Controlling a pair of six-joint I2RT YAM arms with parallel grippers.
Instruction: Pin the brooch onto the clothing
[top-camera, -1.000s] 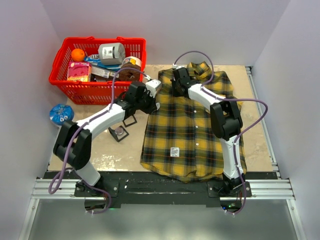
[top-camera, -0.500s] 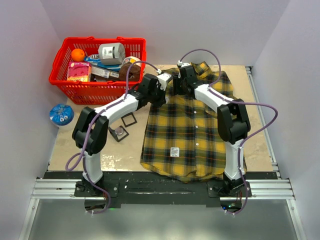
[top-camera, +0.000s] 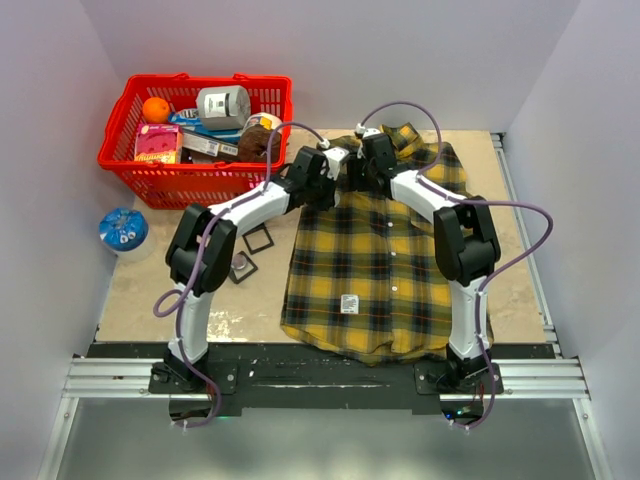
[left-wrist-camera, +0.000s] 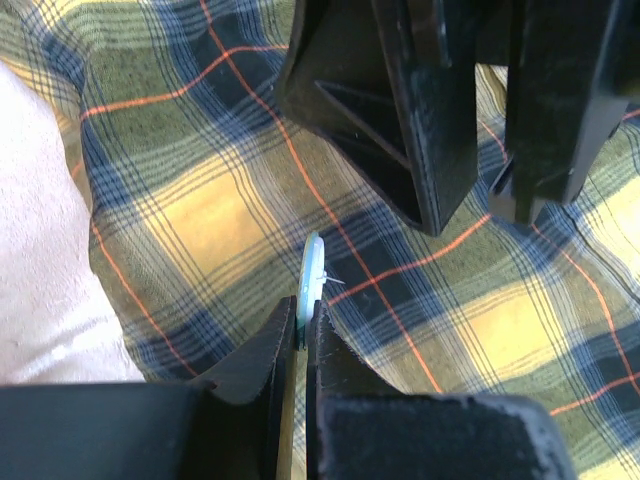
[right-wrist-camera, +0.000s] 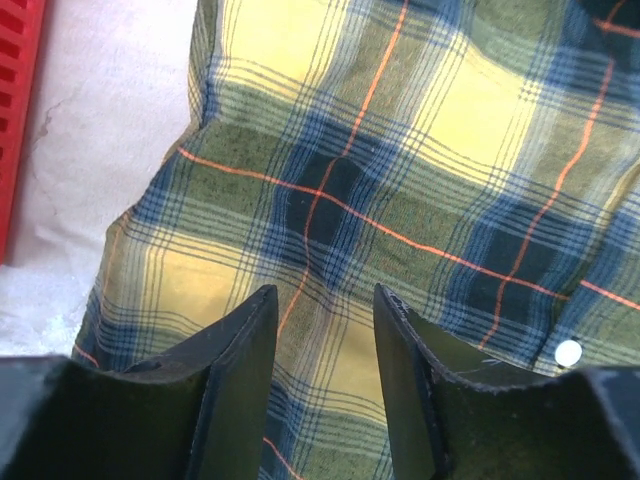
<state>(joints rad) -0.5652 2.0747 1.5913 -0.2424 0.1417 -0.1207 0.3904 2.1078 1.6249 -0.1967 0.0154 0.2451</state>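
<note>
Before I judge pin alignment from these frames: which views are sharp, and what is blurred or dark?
Left wrist: the shirt and the edge-on brooch are sharp, the left gripper blurs near the lens, the right gripper is a dark silhouette. Right wrist: plaid crisp, evenly lit, no glare. Top external: even light, soft shadows.

The shirt (top-camera: 375, 260) is yellow-and-dark plaid, the brooch (left-wrist-camera: 313, 268) pale blue-green

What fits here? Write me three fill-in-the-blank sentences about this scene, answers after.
1. The left gripper is shut on the ____.
2. The right gripper hangs over the shirt with its jaws ____.
3. The basket left of the shirt is ____ in colour.
Missing words: brooch; open; red.
</note>
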